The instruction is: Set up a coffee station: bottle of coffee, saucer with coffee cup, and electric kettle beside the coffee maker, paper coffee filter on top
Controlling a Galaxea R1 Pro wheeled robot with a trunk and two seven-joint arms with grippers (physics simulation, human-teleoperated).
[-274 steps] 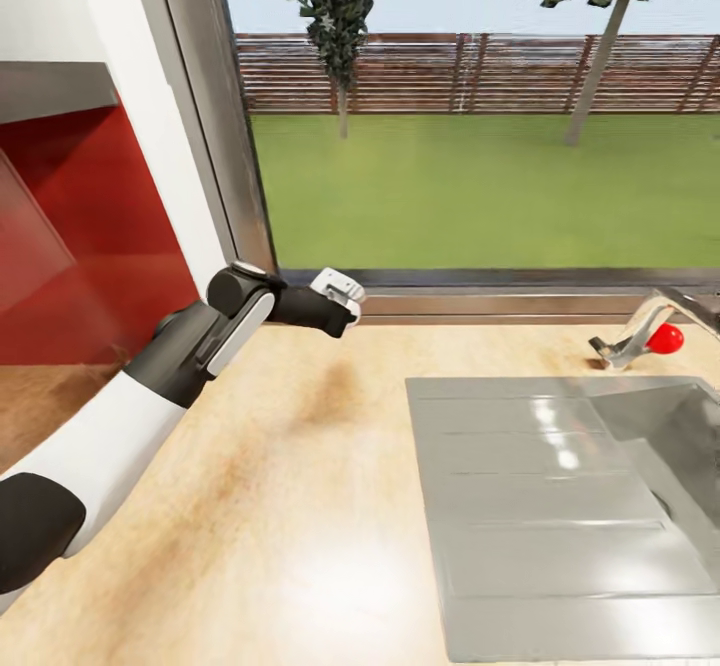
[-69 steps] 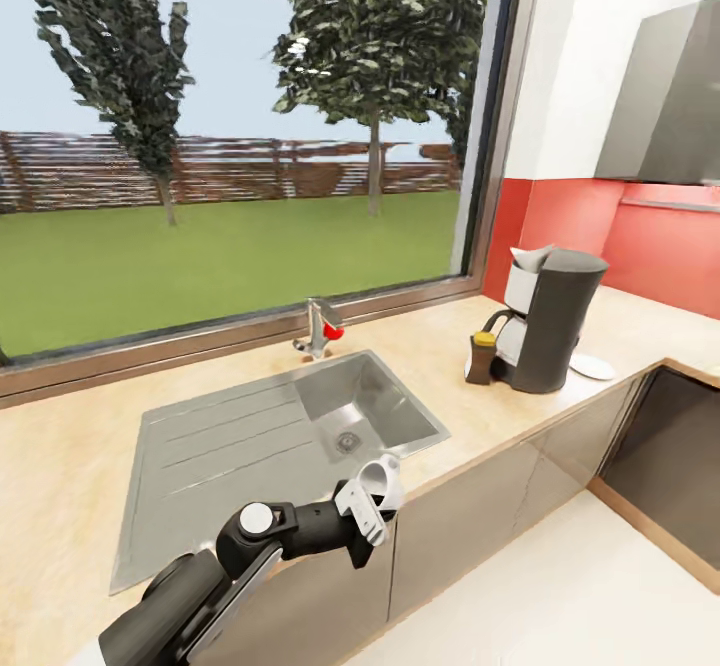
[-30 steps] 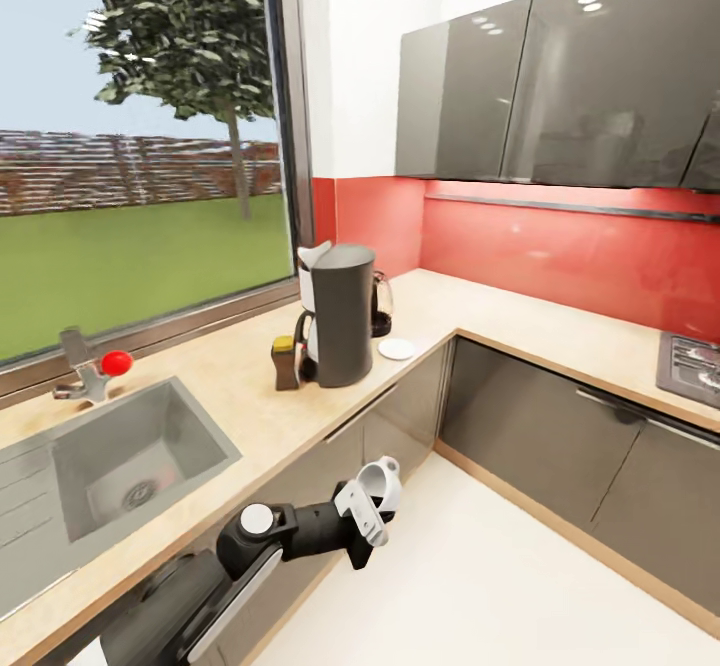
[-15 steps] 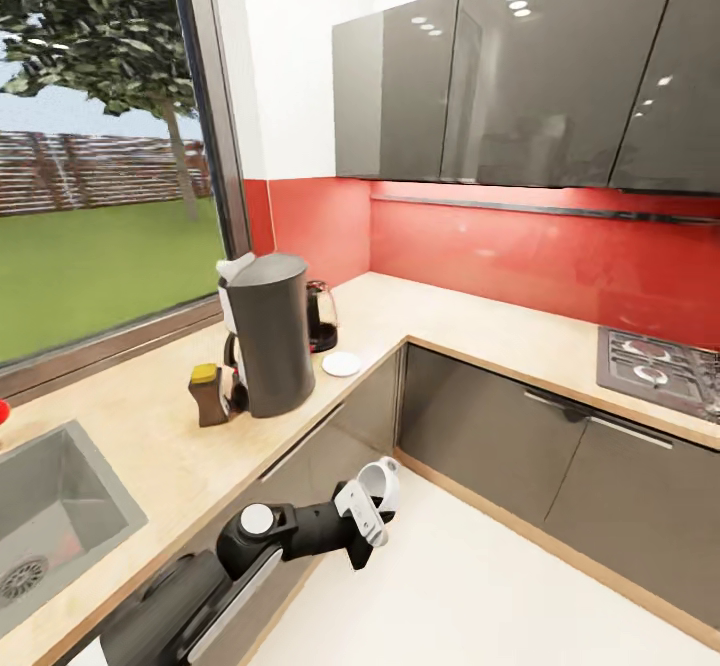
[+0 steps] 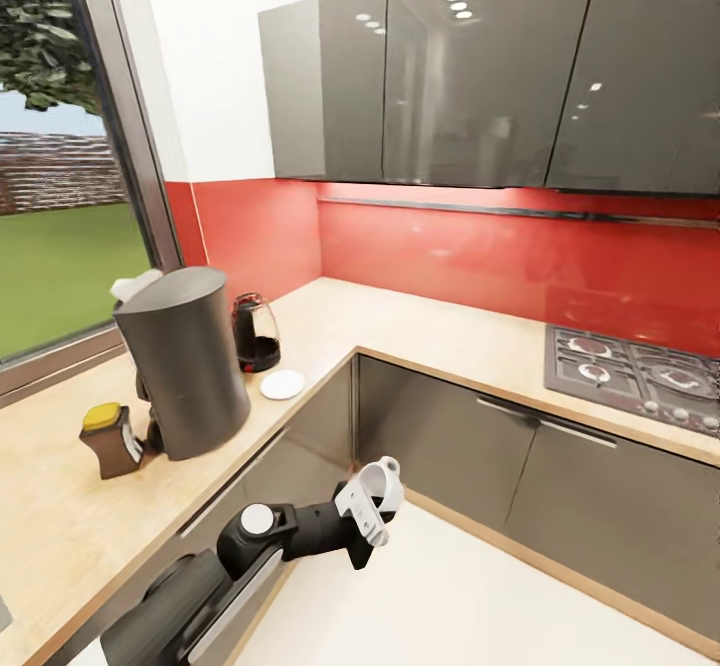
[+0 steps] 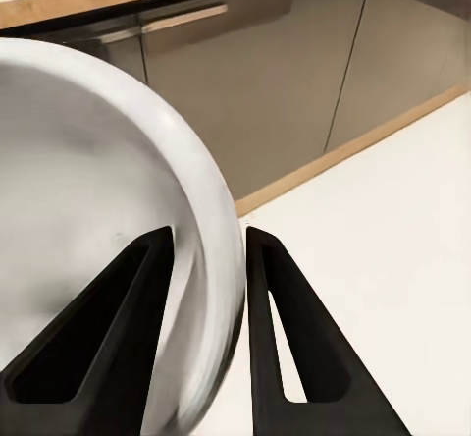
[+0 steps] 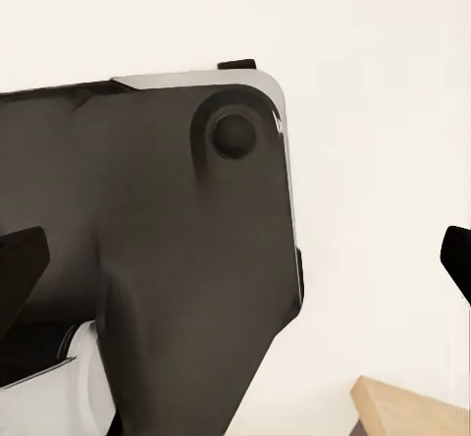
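Cup [image 5: 378, 478] sits pinched by its rim in the left gripper [image 5: 366, 508], out over the floor and well short of the saucer [image 5: 282, 384]. Bottle [image 5: 112, 439], filter [image 5: 136, 286], kettle [image 5: 256, 332] and saucer already flank the coffee maker [image 5: 187, 363] on the countertop [image 5: 60, 526], so 1 step looks left. The right gripper's [image 7: 235, 259] fingers stand wide apart; the kettle crowds the saucer.

The long light tan wood-grain kitchen countertop [image 5: 420, 331] carries a tall dark grey coffee maker [image 5: 185, 361], yellow-lidded brown coffee jar [image 5: 112, 439], reddish glass kettle [image 5: 256, 332], small white saucer [image 5: 283, 384] and inset gas hob [image 5: 640, 371].
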